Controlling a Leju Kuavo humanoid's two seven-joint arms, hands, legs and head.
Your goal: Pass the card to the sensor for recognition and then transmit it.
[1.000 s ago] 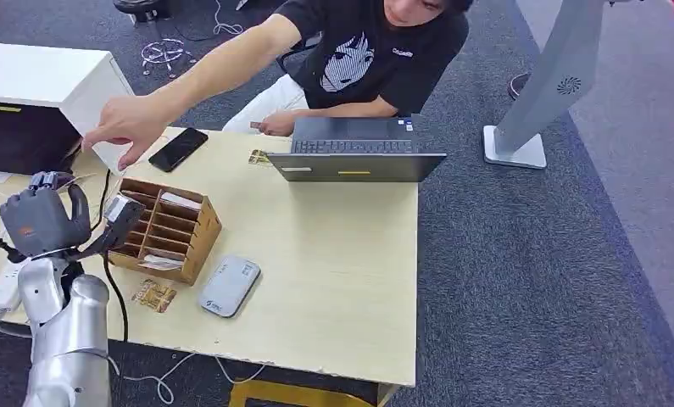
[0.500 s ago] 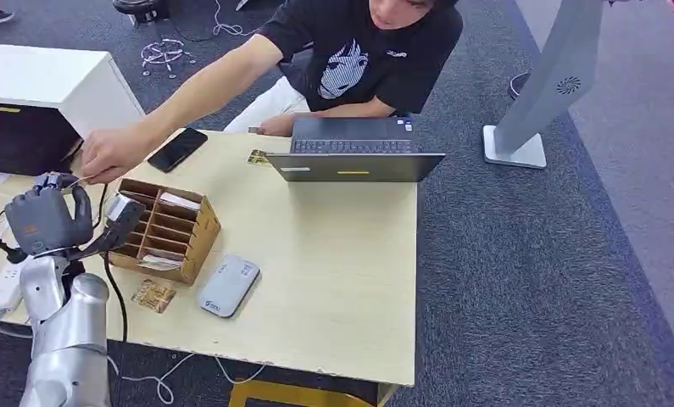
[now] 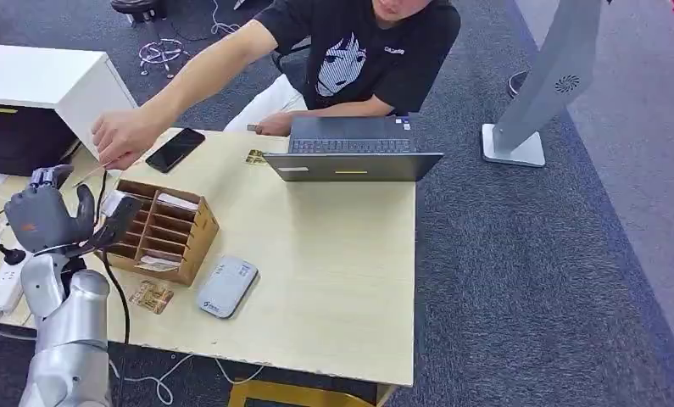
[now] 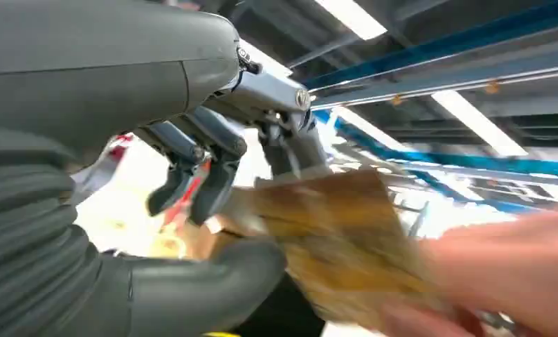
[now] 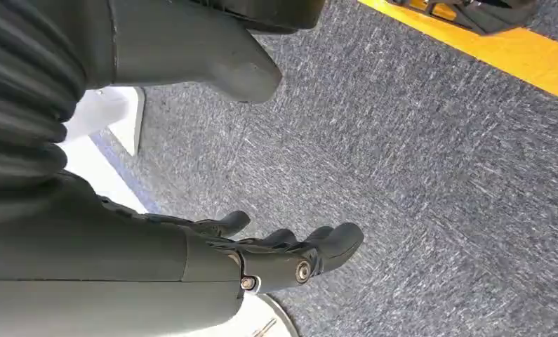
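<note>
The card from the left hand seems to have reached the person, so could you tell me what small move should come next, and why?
Probably draw the opened left hand back from the person's hand. In the left wrist view the card sits between its thumb and fingers, and the person's hand seems to have the card's far end, though blur hides the exact contact.

Grey-blue carpet floor (image 3: 520,280), pale wooden table (image 3: 333,271), white cabinet (image 3: 41,80) beside it.

organizer (image 3: 165,231) left on table (image 3: 333,280) | reader (image 3: 227,287) right of it | laptop (image 3: 352,153) behind
</note>
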